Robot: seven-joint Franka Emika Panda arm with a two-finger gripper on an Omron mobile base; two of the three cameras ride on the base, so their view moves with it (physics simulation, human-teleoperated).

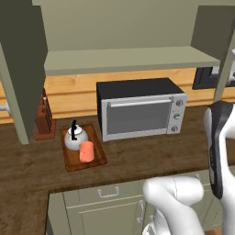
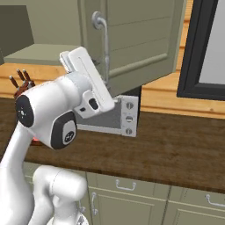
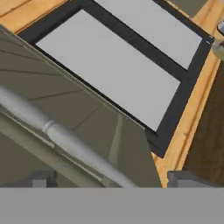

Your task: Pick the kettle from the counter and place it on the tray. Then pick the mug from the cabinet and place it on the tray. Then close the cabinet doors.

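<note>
The silver kettle (image 1: pixel 75 137) and the orange-red mug (image 1: pixel 86 151) stand side by side on the wooden tray (image 1: pixel 69 163), which lies on the dark counter (image 1: pixel 151 156) left of the oven. The olive cabinet (image 1: pixel 128 59) above is open, its shelf bare, and both cabinet doors stand out: the left one (image 1: pixel 20 69) and the right one (image 2: pixel 140 39). My gripper (image 3: pixel 111 179) is open at the right door, and the door's silver handle (image 3: pixel 65 140) runs between its two wide-apart fingertips (image 3: pixel 183 177). The handle (image 2: pixel 103 39) sits just past my white hand.
A grey toaster oven (image 1: pixel 140 112) stands on the counter under the cabinet, with a knife block (image 1: pixel 44 114) to the left of the tray. A black-framed window (image 2: pixel 193 52) is on the wall right of the open door. Drawers (image 2: pixel 127 186) run below the counter.
</note>
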